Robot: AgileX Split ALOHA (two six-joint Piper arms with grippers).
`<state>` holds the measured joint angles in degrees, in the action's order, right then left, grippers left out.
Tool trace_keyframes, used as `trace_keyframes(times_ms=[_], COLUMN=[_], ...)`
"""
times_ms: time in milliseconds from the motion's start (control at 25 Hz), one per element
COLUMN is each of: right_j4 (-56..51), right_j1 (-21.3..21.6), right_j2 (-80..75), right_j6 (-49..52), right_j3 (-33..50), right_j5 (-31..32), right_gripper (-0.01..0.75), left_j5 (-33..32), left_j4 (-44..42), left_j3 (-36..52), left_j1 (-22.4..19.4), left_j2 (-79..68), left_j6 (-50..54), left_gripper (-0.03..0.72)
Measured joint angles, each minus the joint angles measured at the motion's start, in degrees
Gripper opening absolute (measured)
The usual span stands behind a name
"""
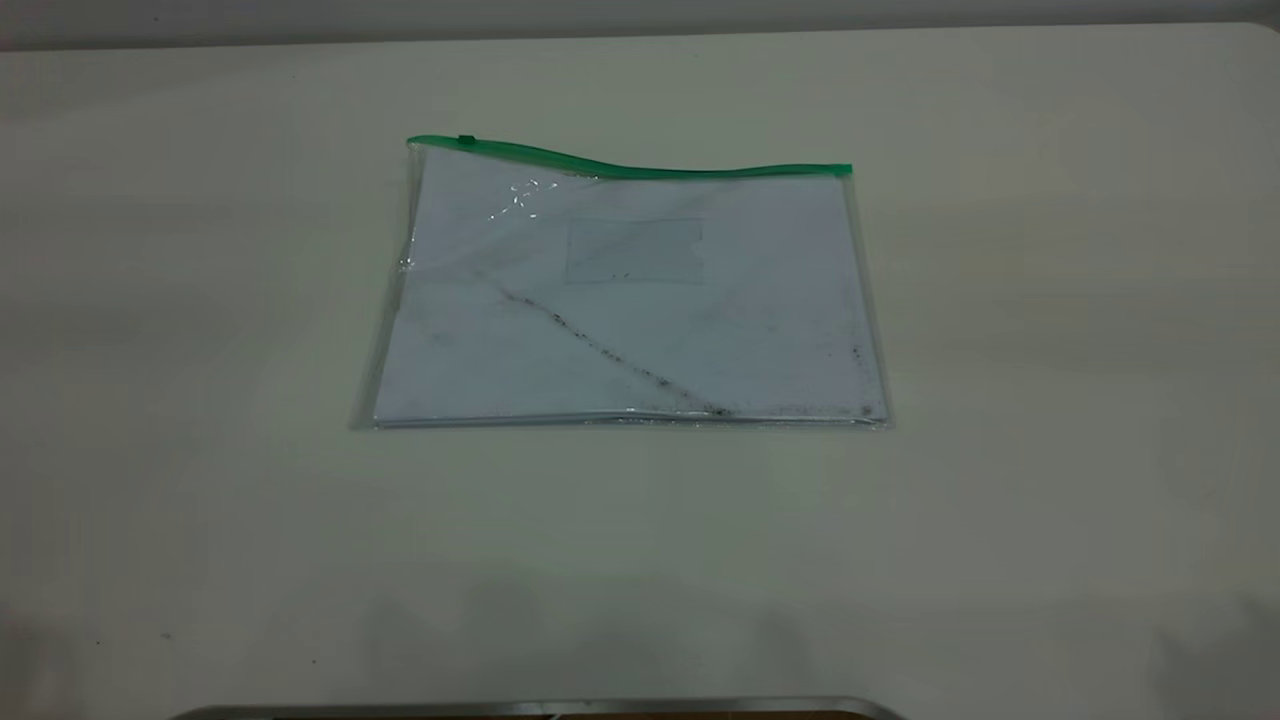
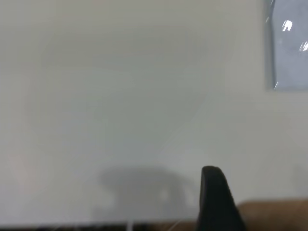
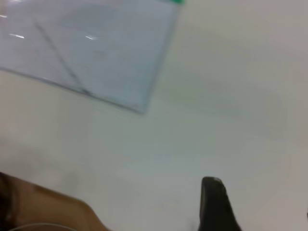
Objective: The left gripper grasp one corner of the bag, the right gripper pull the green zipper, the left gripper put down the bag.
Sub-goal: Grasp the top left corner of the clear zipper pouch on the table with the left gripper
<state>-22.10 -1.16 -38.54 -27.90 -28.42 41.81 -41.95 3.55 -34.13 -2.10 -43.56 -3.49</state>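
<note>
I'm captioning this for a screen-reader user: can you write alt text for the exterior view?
A clear plastic bag holding white paper lies flat on a pale table. Its green zipper runs along the far edge, with the slider near the left end. No gripper is visible.

Neither arm appears from outside, each wrist view shows only one dark fingertip of the left gripper (image 2: 216,202) and right gripper (image 3: 216,204), and both crop the bag (image 3: 91,53).
</note>
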Motion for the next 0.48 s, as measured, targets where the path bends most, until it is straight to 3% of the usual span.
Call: trace_keyframes(times_ms=[240, 480], right_j4=[-17.05, -31.14], right_j1=[-0.54, -8.65], right_j2=[-14.85, -31.52], right_j6=[-17.69, -31.14], right_j3=[-1.54, -9.3], right_j5=[-9.4, -13.18], right_gripper=[0.62, 0.599], left_j5=[10.21, 12.65], left_j4=[6.72, 23.2], left_j3=[-4.19, -11.06], left_j1=[0.0, 0.0], left_j2=[-15.1, -30.92], left_j6=[-2.82, -19.56], left_gripper=[0.523, 0.523])
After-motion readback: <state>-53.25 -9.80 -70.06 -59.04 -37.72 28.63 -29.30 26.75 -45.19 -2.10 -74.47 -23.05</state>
